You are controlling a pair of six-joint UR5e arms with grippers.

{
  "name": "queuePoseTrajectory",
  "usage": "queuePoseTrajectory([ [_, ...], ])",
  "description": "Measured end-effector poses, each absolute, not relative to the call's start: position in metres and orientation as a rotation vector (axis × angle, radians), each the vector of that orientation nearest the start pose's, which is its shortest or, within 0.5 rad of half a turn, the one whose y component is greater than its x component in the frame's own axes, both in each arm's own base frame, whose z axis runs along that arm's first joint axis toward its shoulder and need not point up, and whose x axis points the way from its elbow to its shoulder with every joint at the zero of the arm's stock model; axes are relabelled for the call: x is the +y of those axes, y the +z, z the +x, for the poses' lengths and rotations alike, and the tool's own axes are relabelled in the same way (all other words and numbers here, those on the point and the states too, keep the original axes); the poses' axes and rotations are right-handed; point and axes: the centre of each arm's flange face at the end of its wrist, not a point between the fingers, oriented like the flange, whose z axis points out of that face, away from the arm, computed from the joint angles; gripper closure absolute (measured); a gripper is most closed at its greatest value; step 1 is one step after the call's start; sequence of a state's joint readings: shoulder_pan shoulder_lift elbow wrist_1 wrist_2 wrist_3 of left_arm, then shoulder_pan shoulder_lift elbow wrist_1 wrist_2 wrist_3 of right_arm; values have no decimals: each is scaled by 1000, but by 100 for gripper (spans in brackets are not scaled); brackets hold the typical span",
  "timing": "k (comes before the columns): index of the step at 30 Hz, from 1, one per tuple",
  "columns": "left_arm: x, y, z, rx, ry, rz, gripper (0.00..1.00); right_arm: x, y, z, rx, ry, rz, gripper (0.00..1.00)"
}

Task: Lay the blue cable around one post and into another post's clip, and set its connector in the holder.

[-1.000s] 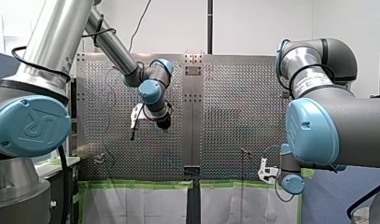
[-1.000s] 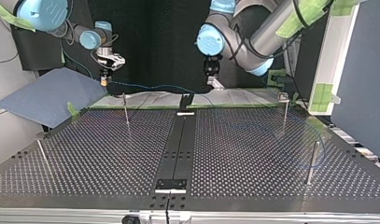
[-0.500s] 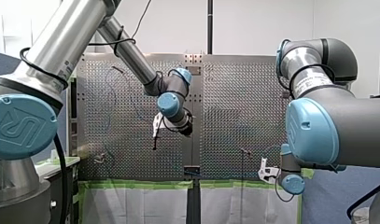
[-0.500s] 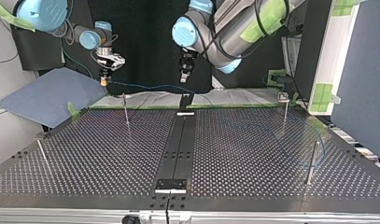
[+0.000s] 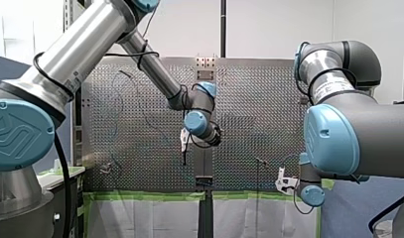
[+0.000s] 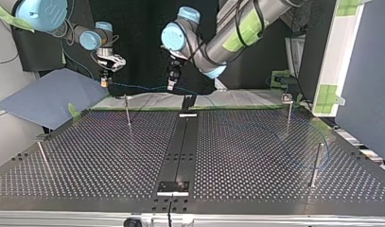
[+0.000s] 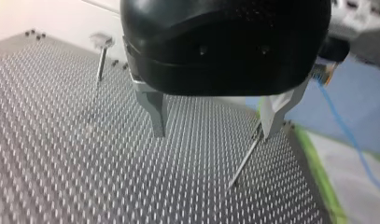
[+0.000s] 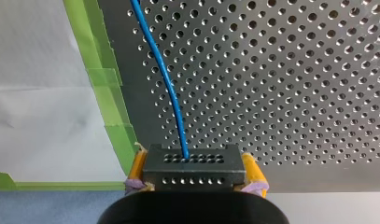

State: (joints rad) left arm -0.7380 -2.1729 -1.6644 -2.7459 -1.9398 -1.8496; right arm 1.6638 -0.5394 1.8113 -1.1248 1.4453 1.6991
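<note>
Over at the top view's left, up near the far edge of the table (image 6: 256,156), my right gripper (image 6: 104,79) hangs in the air with the connector (image 8: 192,164) clamped tight between its yellow pads (image 8: 138,164). The right wrist view makes that pretty obvious. The black block is squeezed from both sides, and the cable (image 8: 165,79) comes straight out of its face and runs off over the holes, close to the green tape (image 8: 108,88).

From there, in the top view, the cable hangs through the air toward the middle, where my left gripper (image 6: 171,84) points down right by it. Honestly I can't tell from that angle whether it's touching the cable.

The left wrist view does show its fingers (image 7: 155,114) spread well apart with nothing between them, above the table. A thin post (image 7: 246,161) sits just beside the pale-padded finger. A clip post (image 7: 102,49) stands further off, past the metal finger. You can also spot the right gripper and the cable off to the side of that view, beyond the padded finger.

Farther along, in the top view, the cable shows only faintly, curving on the table by the side post (image 6: 315,165) at the view's right. It's too faint to say if it actually touches that post.
</note>
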Motion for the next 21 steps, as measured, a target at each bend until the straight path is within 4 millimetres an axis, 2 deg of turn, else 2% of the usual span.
queuePoseTrajectory([
  [5,-464,117,403,1853,-331,145,0,-547,-107,198,-1319,1380,1424,83],
  [10,-456,97,417,1850,-303,133,0,-547,-107,198,-1318,1380,1424,83],
  [21,-457,47,419,1842,-255,197,0,-547,-107,198,-1318,1380,1423,83],
])
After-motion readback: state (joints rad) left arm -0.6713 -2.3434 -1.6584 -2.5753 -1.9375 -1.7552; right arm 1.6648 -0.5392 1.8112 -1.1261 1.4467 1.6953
